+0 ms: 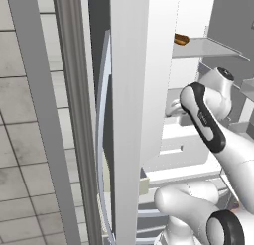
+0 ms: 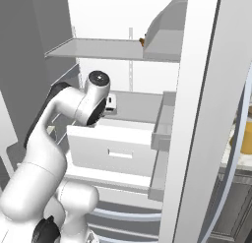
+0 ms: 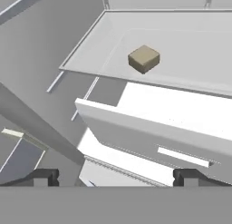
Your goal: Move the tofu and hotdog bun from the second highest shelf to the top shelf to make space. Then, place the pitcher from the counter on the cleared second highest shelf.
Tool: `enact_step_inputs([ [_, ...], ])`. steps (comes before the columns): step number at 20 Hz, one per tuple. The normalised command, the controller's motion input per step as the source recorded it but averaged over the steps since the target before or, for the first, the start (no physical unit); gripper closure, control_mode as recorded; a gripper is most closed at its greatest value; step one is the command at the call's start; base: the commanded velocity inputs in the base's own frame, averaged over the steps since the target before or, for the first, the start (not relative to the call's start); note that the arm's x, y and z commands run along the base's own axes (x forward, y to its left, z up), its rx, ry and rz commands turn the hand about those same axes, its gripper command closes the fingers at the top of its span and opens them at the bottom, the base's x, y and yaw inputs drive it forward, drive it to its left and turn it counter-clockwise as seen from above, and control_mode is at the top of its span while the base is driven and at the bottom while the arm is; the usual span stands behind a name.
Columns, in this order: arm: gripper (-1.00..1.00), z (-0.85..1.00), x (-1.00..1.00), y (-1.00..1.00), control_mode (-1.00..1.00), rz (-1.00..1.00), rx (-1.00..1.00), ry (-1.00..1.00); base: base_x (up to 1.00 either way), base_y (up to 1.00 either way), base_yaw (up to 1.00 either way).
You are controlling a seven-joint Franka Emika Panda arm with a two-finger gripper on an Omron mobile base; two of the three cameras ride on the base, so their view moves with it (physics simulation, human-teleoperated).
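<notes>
The small beige tofu block lies well ahead of the wide-spread, empty dark two-finger gripper (on a pale grey shelf).

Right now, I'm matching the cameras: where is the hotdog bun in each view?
Left base view: hotdog bun upper middle, on the top shelf's left end.
Right base view: its brown tip upper middle, toward that shelf's right end.
Hand view: aims lower, at the tofu.
Shared landmark: the top shelf.

I see the tofu sitting alone on a shelf, above and behind a pulled-out drawer. On the top shelf higher up lies the hotdog bun.
</notes>
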Motion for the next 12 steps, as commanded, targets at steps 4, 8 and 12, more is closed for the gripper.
enact_step_inputs([
  [4, -1.00, -0.47, 0.03, 0.13, -1.00, 0.00, 0.00, -0.18, 0.00, 0.00, 0.00],
  [8, -1.00, -0.36, 0.13, 0.19, -1.00, 0.00, 0.00, -0.15, 0.00, 0.00, 0.00],
  [12, -1.00, -0.18, 0.42, 0.24, -1.00, 0.00, 0.00, -0.01, 0.00, 0.00, 0.00],
])
